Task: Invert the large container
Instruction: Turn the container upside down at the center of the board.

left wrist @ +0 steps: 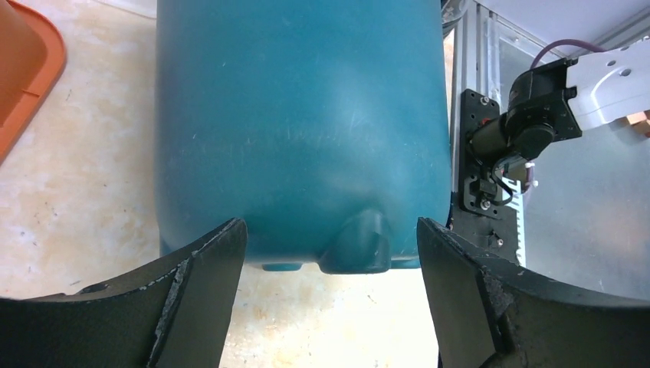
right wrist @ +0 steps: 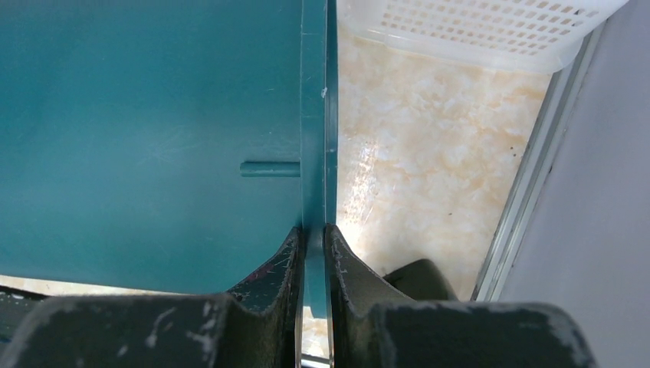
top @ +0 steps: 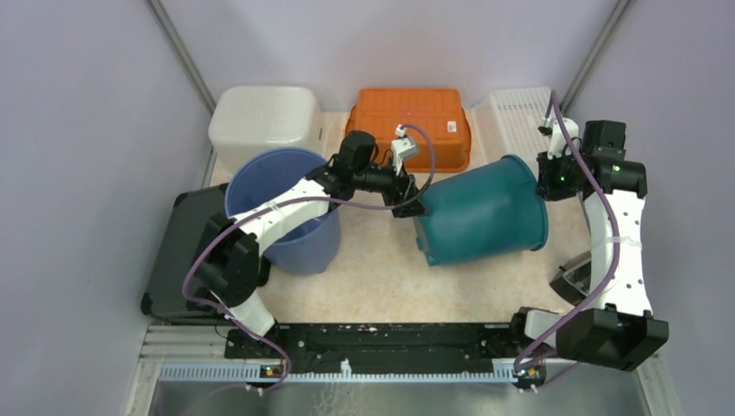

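The large teal container (top: 481, 212) lies on its side in the middle of the table, base to the left and open rim to the right. My right gripper (top: 548, 178) is shut on its rim (right wrist: 314, 115), one finger inside and one outside; the jaws (right wrist: 314, 234) pinch the thin edge. My left gripper (top: 406, 198) is open at the container's base (left wrist: 299, 130). Its fingers (left wrist: 331, 230) stand wide on either side of the base edge, near it, and I cannot tell if they touch it.
An upright blue bucket (top: 282, 204) stands under the left arm. A white bin (top: 264, 117), an orange bin (top: 412, 126) and a white perforated basket (top: 520, 117) line the back. A black case (top: 178, 251) lies at the left edge.
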Action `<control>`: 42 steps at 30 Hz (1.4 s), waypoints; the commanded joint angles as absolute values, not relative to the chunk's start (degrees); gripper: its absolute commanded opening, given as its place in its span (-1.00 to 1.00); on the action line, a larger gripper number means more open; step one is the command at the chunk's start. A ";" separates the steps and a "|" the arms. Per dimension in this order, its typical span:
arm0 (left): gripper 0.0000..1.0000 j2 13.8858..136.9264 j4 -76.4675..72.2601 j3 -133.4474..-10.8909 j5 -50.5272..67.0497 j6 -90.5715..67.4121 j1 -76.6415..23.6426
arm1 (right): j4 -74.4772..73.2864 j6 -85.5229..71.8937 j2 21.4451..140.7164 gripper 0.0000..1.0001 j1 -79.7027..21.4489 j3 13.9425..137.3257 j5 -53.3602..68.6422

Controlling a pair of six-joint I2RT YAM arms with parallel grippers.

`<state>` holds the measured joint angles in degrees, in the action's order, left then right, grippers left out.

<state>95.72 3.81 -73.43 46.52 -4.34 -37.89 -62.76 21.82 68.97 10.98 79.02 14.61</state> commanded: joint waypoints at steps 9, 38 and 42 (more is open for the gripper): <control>0.78 93.53 9.48 -72.84 36.80 8.50 -38.19 | -61.68 18.68 73.91 -1.00 11.45 80.77 17.45; 0.89 94.12 9.50 -79.41 31.15 5.42 -40.43 | -64.17 25.99 85.34 -1.00 26.19 84.85 25.03; 0.89 94.99 10.07 -81.58 33.22 3.75 -40.52 | -64.16 26.31 86.66 -1.00 27.63 85.95 25.73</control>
<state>94.30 10.85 -77.89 31.64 6.39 -40.23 -59.81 23.07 82.91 25.85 86.52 31.05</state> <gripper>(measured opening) 0.945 0.104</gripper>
